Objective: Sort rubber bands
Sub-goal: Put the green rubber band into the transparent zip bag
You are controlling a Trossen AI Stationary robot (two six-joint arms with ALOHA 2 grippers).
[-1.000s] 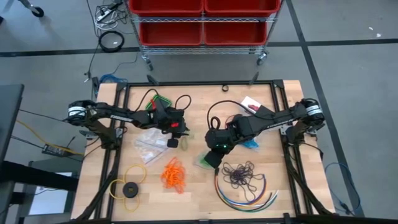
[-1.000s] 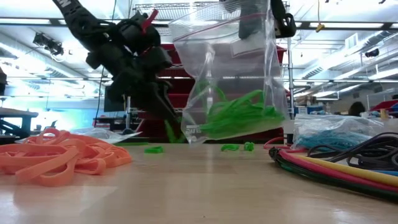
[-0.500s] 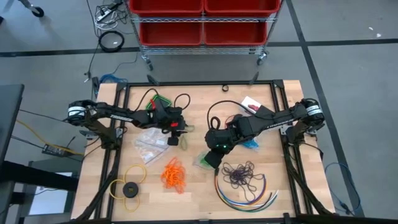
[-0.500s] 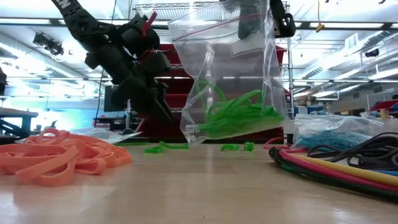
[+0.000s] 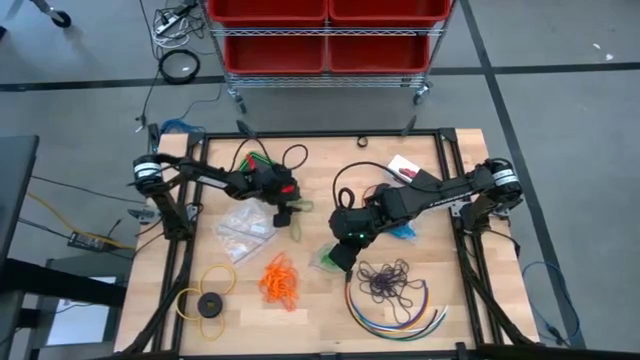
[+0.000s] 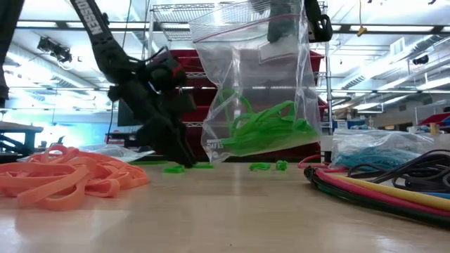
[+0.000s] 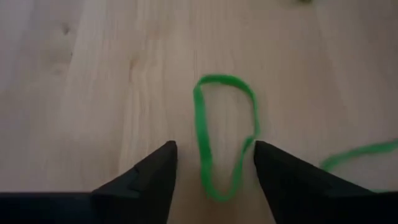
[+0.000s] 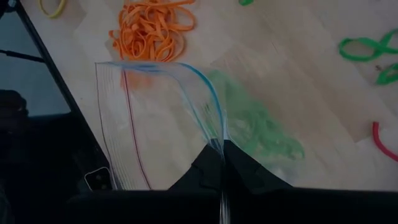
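Observation:
A loose green rubber band [image 7: 224, 134] lies flat on the wooden table. My left gripper [image 7: 214, 168] is open and low over it, with one finger on either side of the band's near end and neither touching it; the high view shows this gripper [image 5: 297, 216] at mid-table. More green bands [image 6: 261, 166] lie nearby. My right gripper [image 5: 345, 240] is shut on a clear zip bag [image 6: 253, 91] that holds green bands [image 6: 271, 130]. My right gripper pinches one wall of the bag at its open zip rim [image 8: 219, 144] between its two fingers, coming from above and slanting down. The bag hangs below the fingers with its mouth gaping. The green bands sit bunched in its bottom [image 6: 239, 147], just above the table.
Orange bands [image 5: 280, 280] are heaped near the front, dark purple ones [image 5: 385, 280] to their right above curved multicoloured cables [image 5: 395, 312]. Blue bands in a bag [image 5: 405, 232] lie by the right arm, clear bags [image 5: 245, 225] under the left arm, a yellow ring with a black disc [image 5: 210, 300] front left.
My left gripper has sunk close to the table and gone a little toward the back edge. A green band that showed at its fingertips a second ago now lies on the table below them. The bag has kept still.

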